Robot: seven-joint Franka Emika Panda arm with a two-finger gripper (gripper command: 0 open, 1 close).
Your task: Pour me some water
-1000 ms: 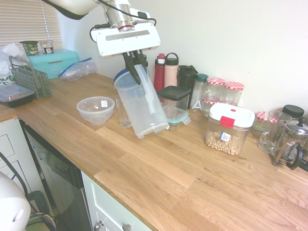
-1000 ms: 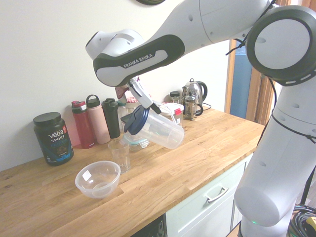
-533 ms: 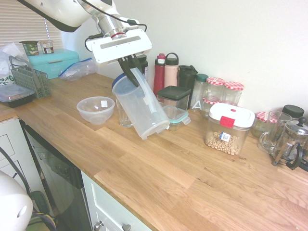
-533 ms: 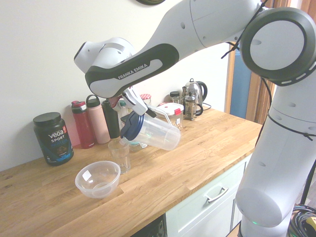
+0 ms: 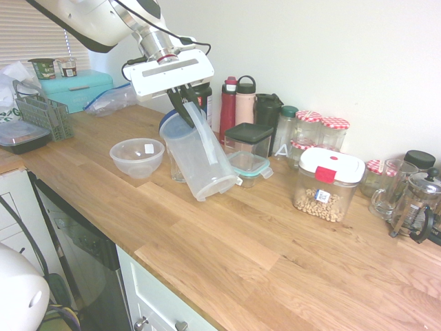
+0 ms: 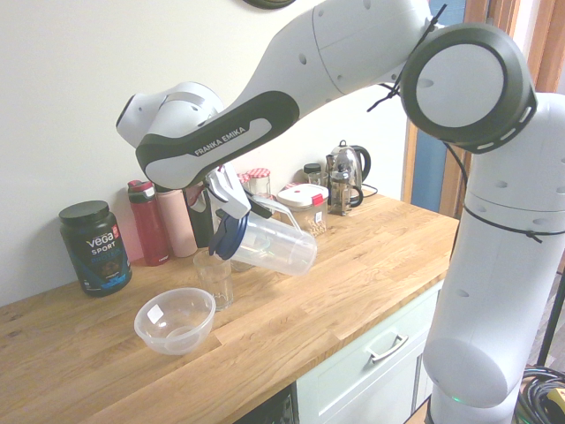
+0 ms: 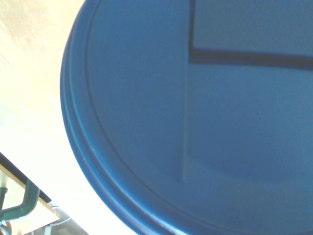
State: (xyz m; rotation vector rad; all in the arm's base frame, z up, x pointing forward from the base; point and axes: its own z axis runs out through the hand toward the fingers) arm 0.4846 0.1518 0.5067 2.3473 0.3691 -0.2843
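My gripper [image 5: 185,105] [image 6: 226,196] is shut on the handle of a clear plastic pitcher [image 5: 200,157] [image 6: 272,244] with a blue lid [image 7: 195,122]. The pitcher hangs tilted steeply, with its lid end uppermost, just above the rim of an empty drinking glass [image 6: 214,278] standing on the wooden counter [image 5: 227,241]. In the first exterior view the pitcher hides most of the glass. I cannot see any water in the pitcher or flowing from it. The lid fills the wrist view.
A clear plastic bowl [image 5: 138,157] [image 6: 175,320] sits beside the glass. Bottles [image 5: 238,100], jars and lidded containers [image 5: 329,183] line the wall behind. A black tub [image 6: 95,247], a kettle [image 6: 349,177], a French press [image 5: 413,203] and a dish rack [image 5: 45,114] stand further off.
The arm has carried the pitcher sideways and down toward the glass, tipping it further so the lid end now hangs right over the glass.
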